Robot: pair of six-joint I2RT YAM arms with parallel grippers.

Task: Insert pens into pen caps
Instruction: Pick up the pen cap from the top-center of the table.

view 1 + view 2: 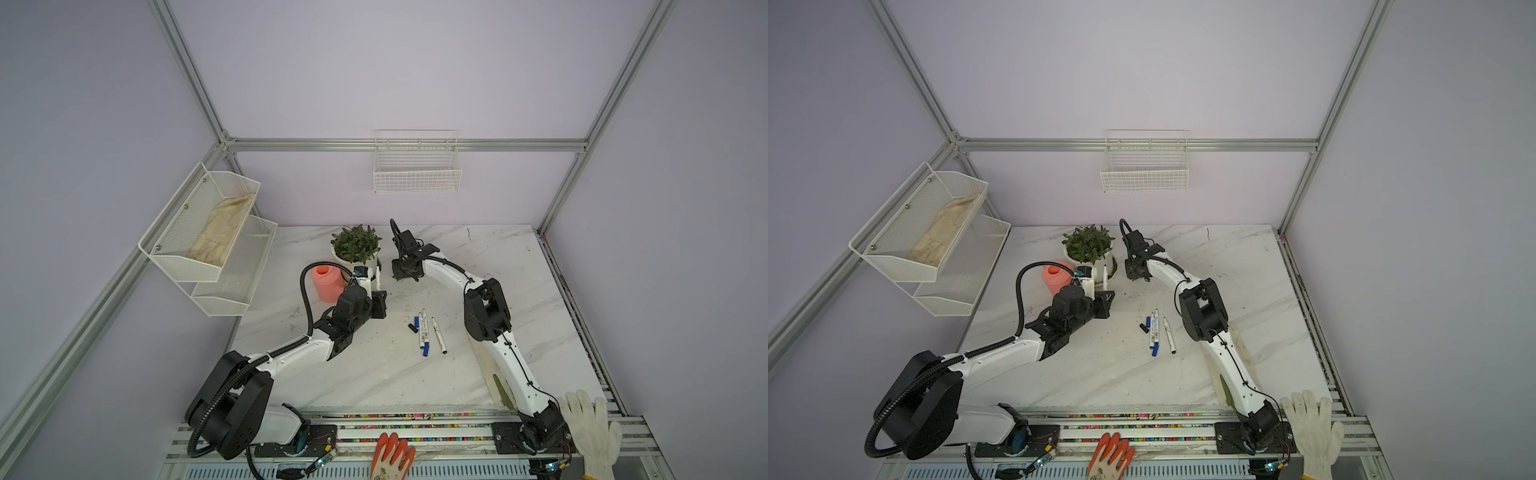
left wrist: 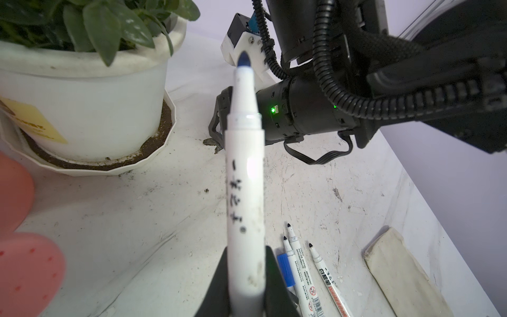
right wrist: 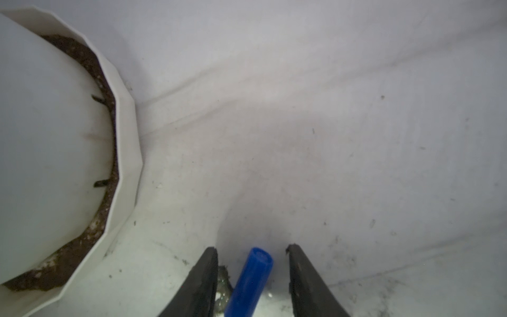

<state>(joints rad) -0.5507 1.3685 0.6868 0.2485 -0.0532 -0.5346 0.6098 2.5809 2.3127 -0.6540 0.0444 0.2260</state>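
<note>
Blue in colour, the short cylindrical plastic cap (image 3: 248,282) lies on the marble tabletop (image 3: 356,164) between the parted jaws of the right end effector (image 3: 251,249); it should be centred before being clamped. A white-barrelled blue-tipped marker pen (image 2: 244,192) is gripped by the left end effector (image 2: 245,277).

Pale lilac walls (image 1: 395,62) framed by aluminium rails (image 1: 311,144) enclose a white marble-patterned tabletop (image 1: 519,291); a white wire basket (image 1: 417,174) hangs well beyond the fingers (image 3: 205,274) of the right gripper (image 3: 252,247).
</note>
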